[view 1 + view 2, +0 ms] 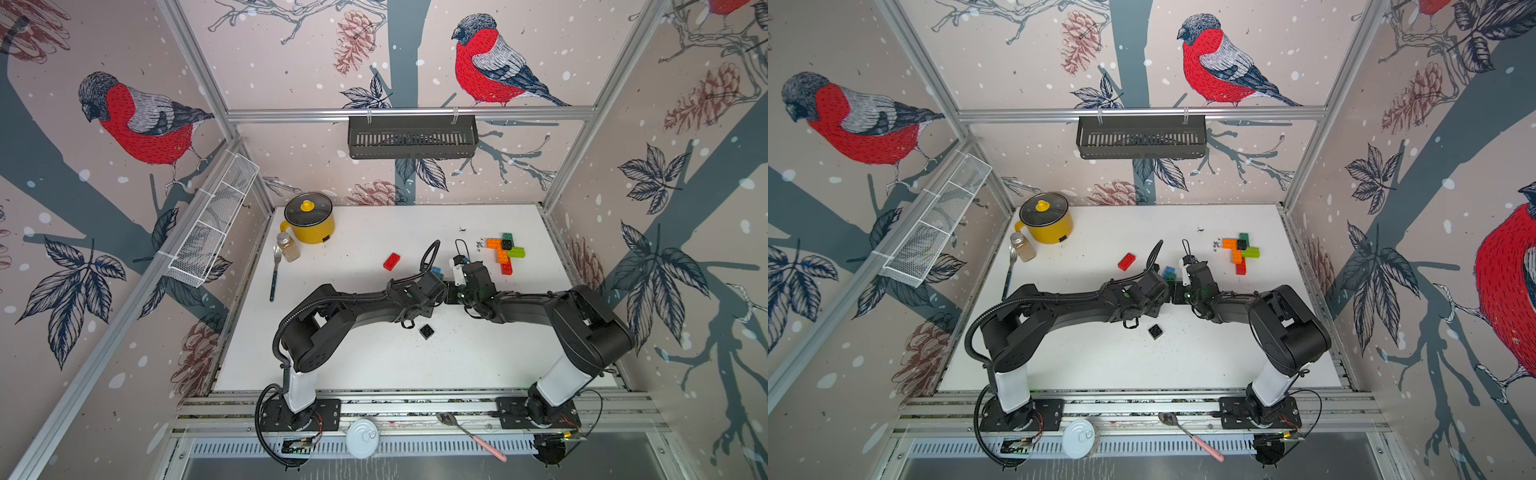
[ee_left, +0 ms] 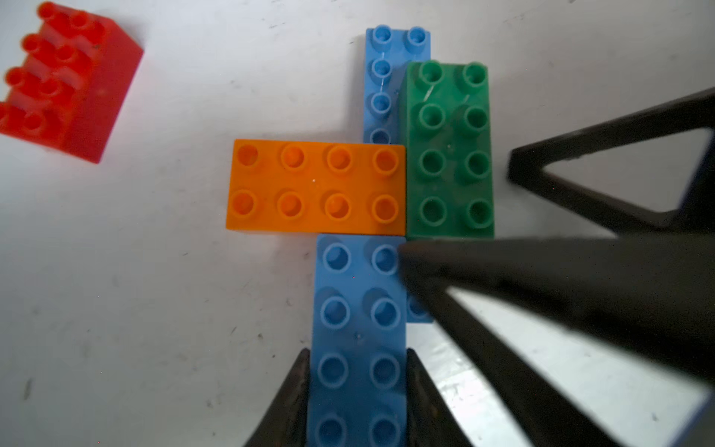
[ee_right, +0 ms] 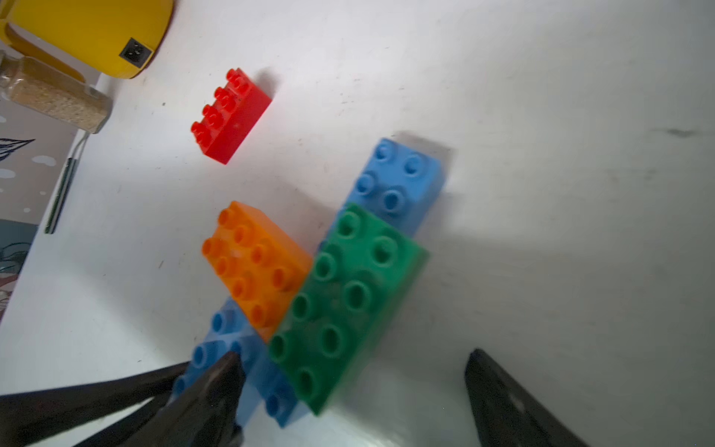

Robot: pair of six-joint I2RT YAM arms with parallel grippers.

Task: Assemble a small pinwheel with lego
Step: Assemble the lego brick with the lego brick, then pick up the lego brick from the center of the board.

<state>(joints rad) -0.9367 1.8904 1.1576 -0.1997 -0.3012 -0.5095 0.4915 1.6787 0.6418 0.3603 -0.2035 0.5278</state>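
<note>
The left hand (image 2: pixel 358 352) is clamped on a blue brick (image 2: pixel 358 294) that abuts an orange brick (image 2: pixel 315 185), itself against a green brick (image 2: pixel 450 154), all near the red brick (image 2: pixel 69 81) on the bench (image 2: pixel 154 309). The right hand (image 3: pixel 353 354) is spread wide, its fingers (image 3: pixel 503 406) flanking the green brick.

I am wearing black shells on both arms (image 1: pixel 357 309), white near the bases. A ribbed cable (image 1: pixel 279 332) is running along my left.

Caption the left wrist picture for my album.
Left gripper clamps a blue brick beside an orange brick and green brick.
</note>
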